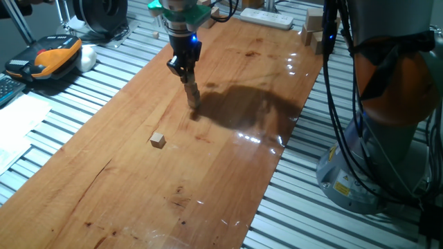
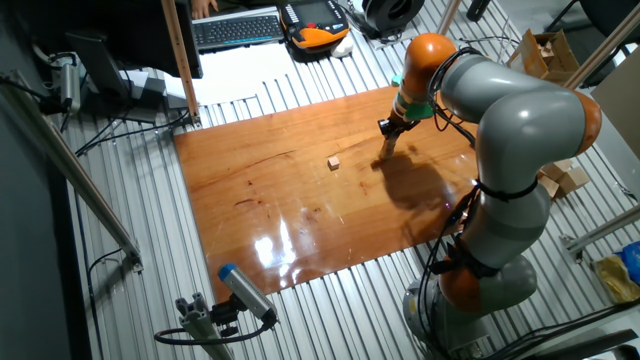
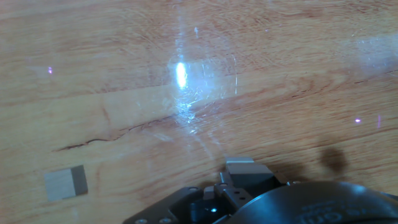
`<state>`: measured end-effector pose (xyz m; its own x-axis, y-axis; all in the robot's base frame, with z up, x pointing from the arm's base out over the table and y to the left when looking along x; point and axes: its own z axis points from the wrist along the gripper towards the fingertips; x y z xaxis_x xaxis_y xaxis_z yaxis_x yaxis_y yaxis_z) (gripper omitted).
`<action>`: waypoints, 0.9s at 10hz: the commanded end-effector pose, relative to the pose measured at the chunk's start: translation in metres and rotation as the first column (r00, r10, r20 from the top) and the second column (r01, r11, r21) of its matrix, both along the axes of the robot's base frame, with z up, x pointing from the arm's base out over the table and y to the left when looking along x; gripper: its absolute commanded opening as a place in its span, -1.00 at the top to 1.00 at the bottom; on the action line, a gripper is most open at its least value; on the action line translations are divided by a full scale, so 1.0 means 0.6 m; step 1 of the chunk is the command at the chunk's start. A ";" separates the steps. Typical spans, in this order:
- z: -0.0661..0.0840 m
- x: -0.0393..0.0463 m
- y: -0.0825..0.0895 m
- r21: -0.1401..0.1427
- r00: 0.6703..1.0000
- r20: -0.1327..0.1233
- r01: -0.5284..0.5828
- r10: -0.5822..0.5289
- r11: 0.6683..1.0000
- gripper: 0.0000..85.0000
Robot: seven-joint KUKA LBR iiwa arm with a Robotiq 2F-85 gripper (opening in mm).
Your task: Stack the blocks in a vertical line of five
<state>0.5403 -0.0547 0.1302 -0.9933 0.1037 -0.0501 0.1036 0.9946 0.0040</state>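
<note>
One tiny tan block (image 1: 158, 140) (image 2: 334, 161) lies alone on the wooden board (image 1: 228, 173); the hand view shows it at the lower left (image 3: 65, 184). Farther back, a slim tan column (image 1: 192, 95) (image 2: 384, 150) reaches down to the board and looks like stacked blocks, though I cannot count them. My gripper (image 1: 185, 75) (image 2: 387, 130) hangs right at the column's top. I cannot tell whether its fingers grip the top of the column. In the hand view a small grey piece (image 3: 249, 168) shows at the bottom by the gripper's body.
A white power strip (image 1: 266, 18) and larger pale wooden blocks (image 1: 313, 24) sit at the board's far end. An orange device (image 1: 59, 54) lies to the left on the slatted table. The arm's base (image 1: 374, 159) stands beside the board's right edge.
</note>
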 end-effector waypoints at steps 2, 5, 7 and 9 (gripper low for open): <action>-0.003 -0.001 -0.002 0.001 1.000 0.000 0.001 -0.001 1.000 1.00; -0.007 -0.001 -0.002 0.000 1.000 0.003 0.001 -0.001 1.000 1.00; -0.007 -0.001 -0.002 -0.001 1.000 0.003 0.001 -0.001 1.000 1.00; -0.008 -0.001 -0.004 -0.001 1.000 0.005 0.001 -0.001 1.000 1.00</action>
